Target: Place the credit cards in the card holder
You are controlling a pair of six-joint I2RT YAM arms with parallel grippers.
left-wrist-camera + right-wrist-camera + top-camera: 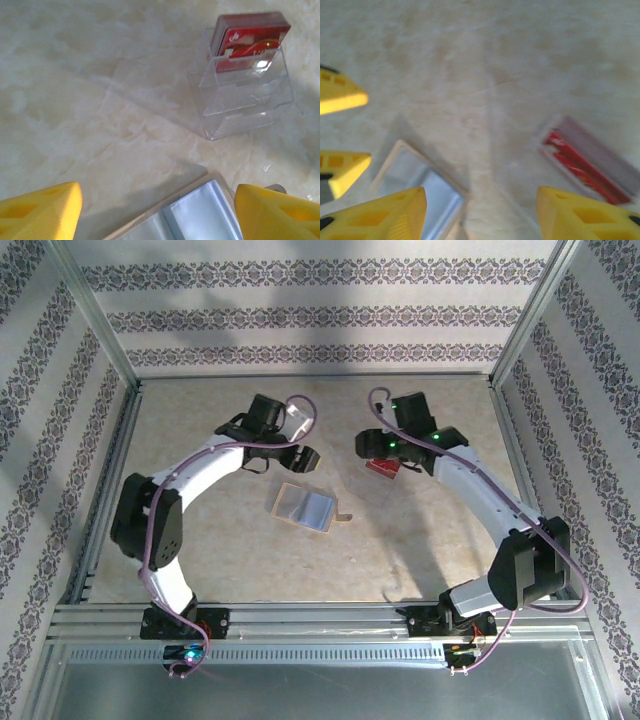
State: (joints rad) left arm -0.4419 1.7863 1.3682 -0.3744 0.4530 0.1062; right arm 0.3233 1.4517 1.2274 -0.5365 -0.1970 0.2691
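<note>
Card holder [306, 506] lies open mid-surface [200, 540], sleeves up. I see my left end effector [157, 210] above its far edge, fingers apart, empty. Right of it, credit cards [250, 37] stand in a clear rack [245, 110]; right end effector [480, 215] apart, empty.

The pale beige, marbled table [200, 550] carries two things, set near each other but apart: the card holder [306, 506], lying open and flat, and a clear plastic stand [245, 105] with red credit cards [250, 37] standing upright in it.
</note>
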